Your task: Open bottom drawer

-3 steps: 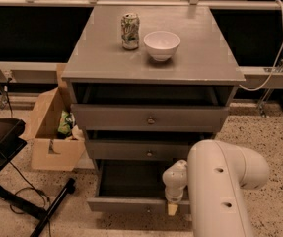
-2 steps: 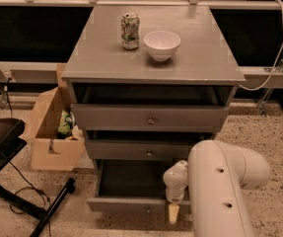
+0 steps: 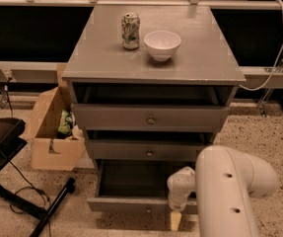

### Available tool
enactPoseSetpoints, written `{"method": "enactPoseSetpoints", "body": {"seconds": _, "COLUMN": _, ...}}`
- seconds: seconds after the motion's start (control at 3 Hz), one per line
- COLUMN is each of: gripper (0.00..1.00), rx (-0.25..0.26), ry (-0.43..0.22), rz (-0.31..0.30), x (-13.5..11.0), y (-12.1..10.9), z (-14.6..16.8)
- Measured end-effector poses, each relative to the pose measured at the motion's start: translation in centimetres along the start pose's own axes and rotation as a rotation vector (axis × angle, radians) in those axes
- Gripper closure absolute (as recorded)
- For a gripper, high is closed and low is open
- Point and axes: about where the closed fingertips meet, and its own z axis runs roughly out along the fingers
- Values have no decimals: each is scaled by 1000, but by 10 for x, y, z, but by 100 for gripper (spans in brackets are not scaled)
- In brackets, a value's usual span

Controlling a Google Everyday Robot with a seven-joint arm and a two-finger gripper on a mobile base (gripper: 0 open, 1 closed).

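Note:
The bottom drawer [image 3: 131,204] is the lowest of three grey cabinet drawers. It stands pulled out, and its deep dark inside [image 3: 131,177] shows behind the flat front. Its small knob [image 3: 148,210] sits at the middle of the front. My gripper [image 3: 175,220] hangs from the white arm [image 3: 229,191] just right of the knob, in front of the drawer front, with a pale fingertip pointing down. The two similar drawers above, middle [image 3: 148,150] and top [image 3: 150,117], are only slightly out.
A green can [image 3: 130,31] and a white bowl [image 3: 162,44] stand on the cabinet top [image 3: 101,58]. An open cardboard box [image 3: 52,132] sits on the floor at the left. A black stand with legs and a cable [image 3: 27,201] lies at the lower left.
The gripper has moved down and toward the camera. The bottom drawer has not moved.

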Motion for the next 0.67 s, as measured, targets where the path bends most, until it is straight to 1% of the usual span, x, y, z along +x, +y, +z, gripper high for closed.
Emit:
{"method": "enactPoseSetpoints", "body": {"seconds": 0.33, "gripper": 26, "rx": -71, "ry": -32, "rz": 27, "x": 13, "y": 43, "z": 16}}
{"method": "enactPoseSetpoints", "body": {"seconds": 0.67, "gripper": 57, "rx": -71, "ry": -32, "rz": 27, "x": 12, "y": 44, "z": 8}}
